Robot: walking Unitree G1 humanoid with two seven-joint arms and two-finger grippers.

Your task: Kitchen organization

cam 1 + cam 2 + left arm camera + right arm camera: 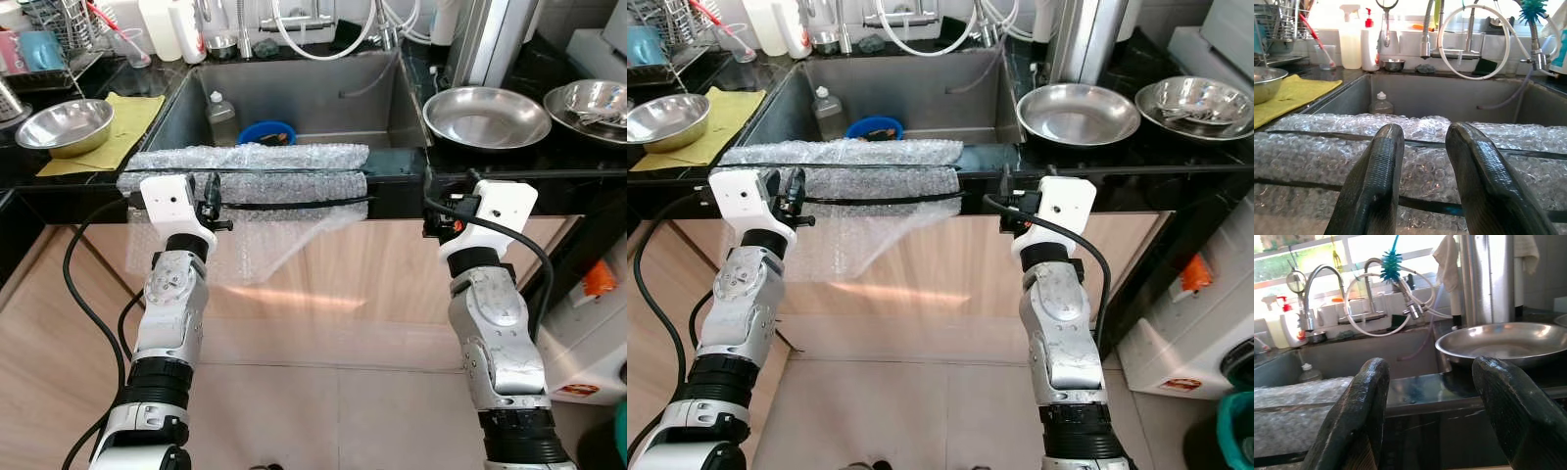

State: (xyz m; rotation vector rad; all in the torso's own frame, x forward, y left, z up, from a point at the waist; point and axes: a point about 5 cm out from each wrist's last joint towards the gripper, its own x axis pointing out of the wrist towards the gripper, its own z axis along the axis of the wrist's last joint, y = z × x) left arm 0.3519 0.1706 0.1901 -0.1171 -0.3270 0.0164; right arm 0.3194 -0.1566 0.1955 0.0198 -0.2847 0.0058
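Bubble wrap (250, 168) drapes the sink's (294, 93) front edge before both spread, empty pincers, left (1422, 161) and right (1437, 406).

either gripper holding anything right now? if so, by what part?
Nothing held. Left gripper is open, fingers in front of the bubble wrap on the sink's front edge. Right gripper is open, facing the counter edge near the steel pan.

— Where do your arms stand?
— Both reach forward, raised side by side, wrists level. Your left gripper (1420, 181) has its fingers slightly parted.
— And your right gripper (1432, 416)?
— Its fingers are spread wide, holding nothing.
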